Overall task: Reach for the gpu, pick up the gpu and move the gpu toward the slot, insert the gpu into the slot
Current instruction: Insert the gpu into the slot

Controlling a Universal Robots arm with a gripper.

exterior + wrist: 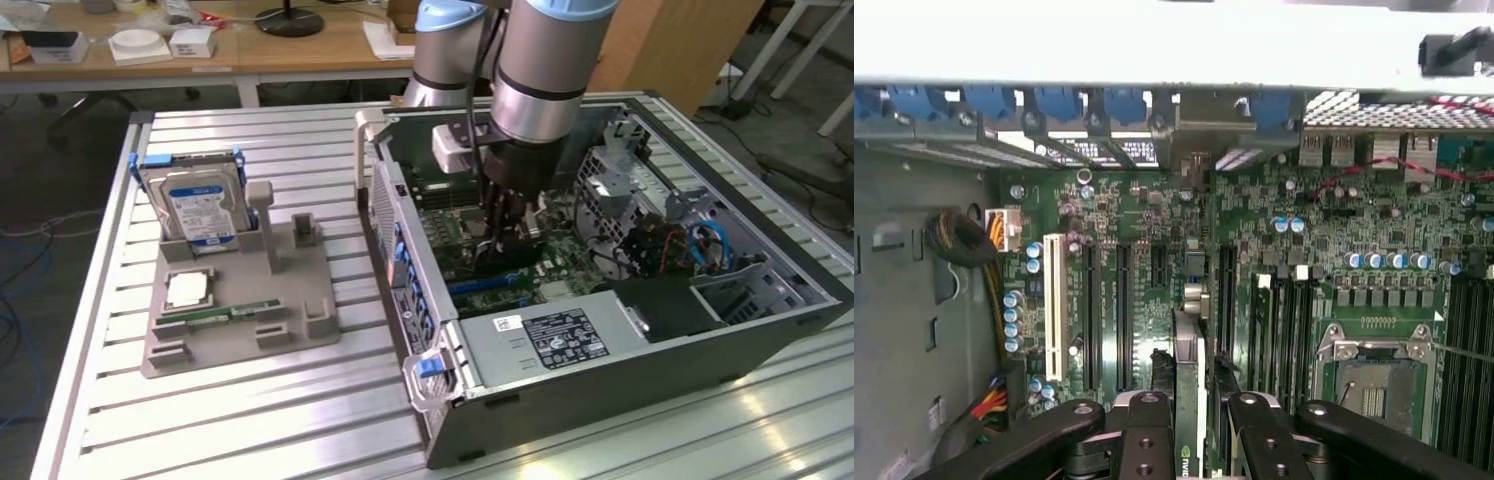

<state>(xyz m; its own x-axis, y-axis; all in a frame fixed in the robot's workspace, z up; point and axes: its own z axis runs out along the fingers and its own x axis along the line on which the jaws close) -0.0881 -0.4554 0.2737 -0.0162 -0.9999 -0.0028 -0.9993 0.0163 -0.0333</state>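
Gpu (1189,400), one card, held edge-on in the hand (1189,440) above motherboard (1154,220).

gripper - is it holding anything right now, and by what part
The gripper holds the gpu edge-on between its fingers, clamped on its two flat faces near the upper edge, above the motherboard inside the computer case.

Slatted aluminium counter (267,420): carries open computer case (601,370) at the exterior view's right, grey parts tray (240,320) at its left.

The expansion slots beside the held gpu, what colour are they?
Mostly black slots, with one white slot further out. The wrist view shows them best, beside the gpu.
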